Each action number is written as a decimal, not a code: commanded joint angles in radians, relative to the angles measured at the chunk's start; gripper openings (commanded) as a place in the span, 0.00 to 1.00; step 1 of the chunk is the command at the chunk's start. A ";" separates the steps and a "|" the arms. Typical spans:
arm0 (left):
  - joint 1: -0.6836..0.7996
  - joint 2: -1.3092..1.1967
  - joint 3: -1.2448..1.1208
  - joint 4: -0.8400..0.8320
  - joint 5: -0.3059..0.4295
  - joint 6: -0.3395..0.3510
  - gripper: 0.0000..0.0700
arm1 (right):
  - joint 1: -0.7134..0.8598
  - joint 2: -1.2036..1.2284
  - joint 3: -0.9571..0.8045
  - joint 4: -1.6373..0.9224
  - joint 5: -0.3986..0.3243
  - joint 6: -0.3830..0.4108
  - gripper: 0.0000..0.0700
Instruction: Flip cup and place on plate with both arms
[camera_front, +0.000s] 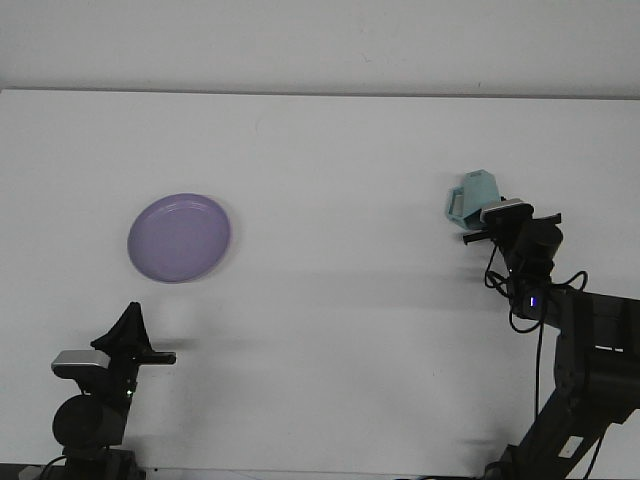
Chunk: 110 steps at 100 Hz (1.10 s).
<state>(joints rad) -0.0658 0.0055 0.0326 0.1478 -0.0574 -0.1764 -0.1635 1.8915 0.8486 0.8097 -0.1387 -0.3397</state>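
White table, pale wall behind, perhaps seamed

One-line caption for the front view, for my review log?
Right gripper at the teal cup on the table's right side; purple plate lies far left, with the left gripper parked near the front edge.

The white table lies open across nearly all its surface. Only two things break it: the purple plate at about nine o'clock from the table's middle, and the teal cup at about three o'clock, with the right arm's head crowding it from five o'clock. Between plate and cup runs a wide bare lane. The left arm sits at the near edge, at six o'clock from the plate, well apart from it.
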 joint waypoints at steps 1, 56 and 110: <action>-0.001 -0.001 -0.017 0.011 -0.003 0.007 0.02 | -0.002 -0.013 0.017 0.002 -0.004 0.062 0.00; -0.001 -0.001 -0.005 0.012 -0.003 0.006 0.02 | 0.050 -0.666 0.018 -0.835 -0.050 0.356 0.00; -0.001 -0.001 -0.005 0.012 -0.002 -0.014 0.02 | 0.539 -0.711 0.414 -1.909 -0.069 0.330 0.00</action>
<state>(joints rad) -0.0658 0.0055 0.0334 0.1486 -0.0574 -0.1780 0.3218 1.1309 1.2072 -1.0519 -0.2264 0.0006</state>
